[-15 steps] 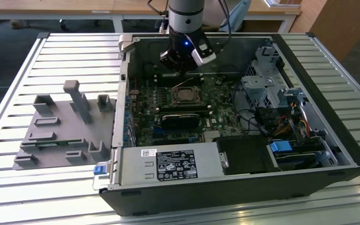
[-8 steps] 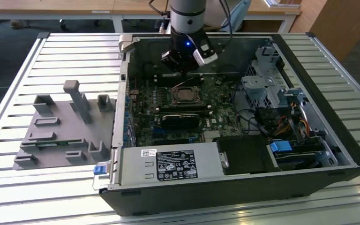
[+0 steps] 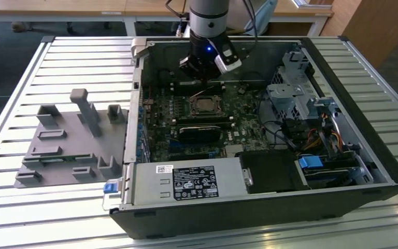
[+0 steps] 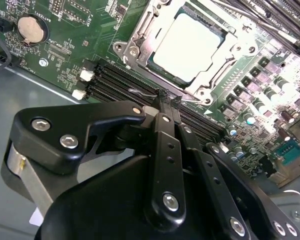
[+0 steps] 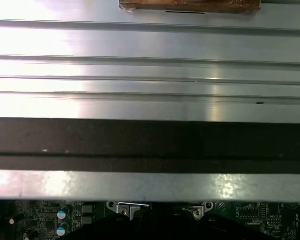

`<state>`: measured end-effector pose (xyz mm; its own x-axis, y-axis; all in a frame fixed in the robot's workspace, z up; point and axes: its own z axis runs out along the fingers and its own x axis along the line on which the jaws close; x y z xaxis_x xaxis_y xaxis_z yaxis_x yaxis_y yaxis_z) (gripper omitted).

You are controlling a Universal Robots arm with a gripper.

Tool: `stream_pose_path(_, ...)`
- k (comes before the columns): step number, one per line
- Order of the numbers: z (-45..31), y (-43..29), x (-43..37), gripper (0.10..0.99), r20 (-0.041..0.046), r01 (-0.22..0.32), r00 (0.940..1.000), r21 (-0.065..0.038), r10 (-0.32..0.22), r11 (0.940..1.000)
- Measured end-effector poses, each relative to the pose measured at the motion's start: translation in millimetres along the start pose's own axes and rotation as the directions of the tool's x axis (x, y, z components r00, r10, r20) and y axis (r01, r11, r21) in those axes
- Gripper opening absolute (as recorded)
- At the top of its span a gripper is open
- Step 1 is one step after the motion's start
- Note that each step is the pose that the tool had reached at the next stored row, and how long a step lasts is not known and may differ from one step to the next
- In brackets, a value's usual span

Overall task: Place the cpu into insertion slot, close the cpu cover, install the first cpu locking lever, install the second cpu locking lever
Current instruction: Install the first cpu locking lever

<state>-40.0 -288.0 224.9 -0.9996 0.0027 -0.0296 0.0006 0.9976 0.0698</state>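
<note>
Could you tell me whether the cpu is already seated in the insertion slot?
In. In the second wrist view the cpu lies flat inside the insertion slot, its pale top framed by the metal cpu cover.

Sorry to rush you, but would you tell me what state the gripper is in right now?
Gripper: fingers shut on a thin wire locking lever beside the cpu cover; the cpu is seated.

Cpu (image 4: 189, 46) in insertion slot (image 4: 140, 52); tool (image 4: 168, 101) just beside slot, over memory slots (image 4: 115, 80).
</note>
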Motion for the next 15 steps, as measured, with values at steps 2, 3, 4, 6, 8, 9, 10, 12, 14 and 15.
stream_pose_path(2,0.3,0.1,-0.7,0.118,0.0,0.0,1.0,0.0,0.0,1.0)
stream_pose_path(3,0.4,0.1,-0.9,0.118,-0.0001,0.0,1.0,0.0,0.0,1.0)
stream_pose_path(4,0.6,0.2,-1.2,0.118,-0.0001,0.0,1.0,0.0,0.0,1.0)
stream_pose_path(6,0.8,0.3,-1.4,0.118,-0.0003,0.0,1.0,0.0,0.0,1.0)
stream_pose_path(8,1.3,0.5,-1.8,0.118,-0.0002,0.0,1.0,0.0,0.0,1.0)
stream_pose_path(9,1.5,0.7,-2.2,0.118,-0.0003,0.0,1.0,0.0,0.0,1.0)
stream_pose_path(10,1.7,0.9,-2.6,0.118,-0.0005,0.0,1.0,0.0,0.0,1.0)
stream_pose_path(12,2.2,1.4,-3.5,0.118,-0.0005,0.0,1.0,0.0,0.0,1.0)
stream_pose_path(14,2.7,2.1,-4.1,0.118,-0.0006,0.0,1.0,0.0,0.0,1.0)
stream_pose_path(15,2.9,2.4,-4.4,0.118,-0.0006,0.0,1.0,0.0,0.0,1.0)
